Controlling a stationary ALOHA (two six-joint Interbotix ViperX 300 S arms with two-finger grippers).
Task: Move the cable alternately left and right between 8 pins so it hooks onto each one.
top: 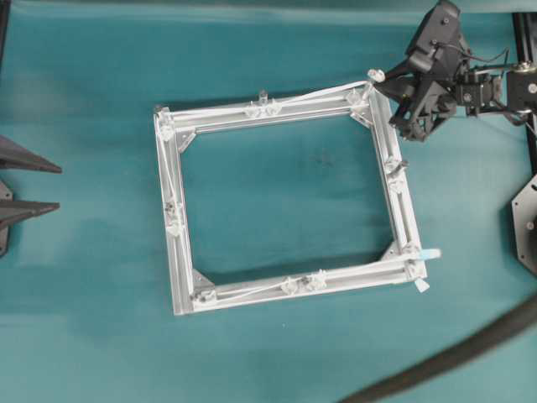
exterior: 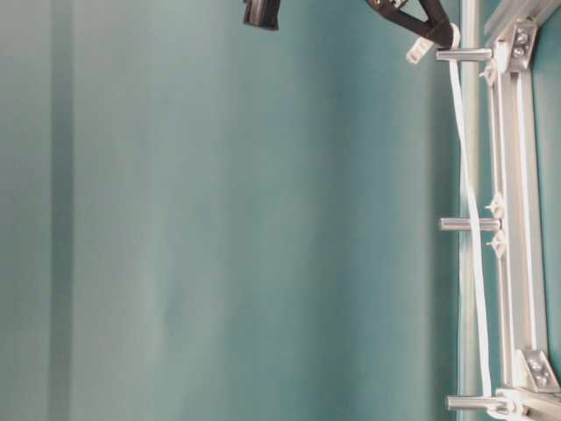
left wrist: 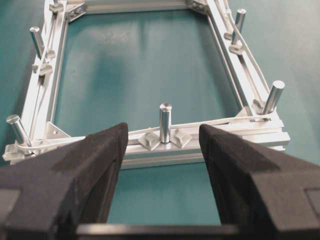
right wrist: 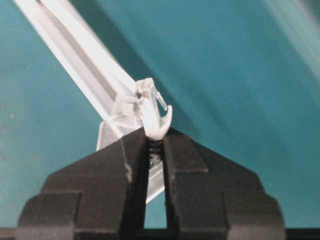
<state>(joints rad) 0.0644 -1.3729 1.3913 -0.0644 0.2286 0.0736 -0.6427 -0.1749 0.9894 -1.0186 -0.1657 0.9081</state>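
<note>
The square aluminium frame (top: 289, 284) lies mid-table with short pins (top: 263, 99) standing on its corners and sides. The thin white cable (top: 319, 92) runs round the frame past the pins. Its plug end (right wrist: 150, 107) sticks out between the fingertips of my right gripper (right wrist: 156, 135), which is shut on it. That right gripper (top: 388, 82) hovers at the frame's far right corner, beside the corner pin (exterior: 465, 54). My left gripper (left wrist: 162, 131) is open and holds nothing. It sits at the left edge (top: 21, 185), facing a side pin (left wrist: 165, 122) across bare cloth.
A thick dark hose (top: 453, 357) curves across the near right corner. A black arm base (top: 524, 210) stands at the right edge. Teal cloth covers the table, inside the frame as well.
</note>
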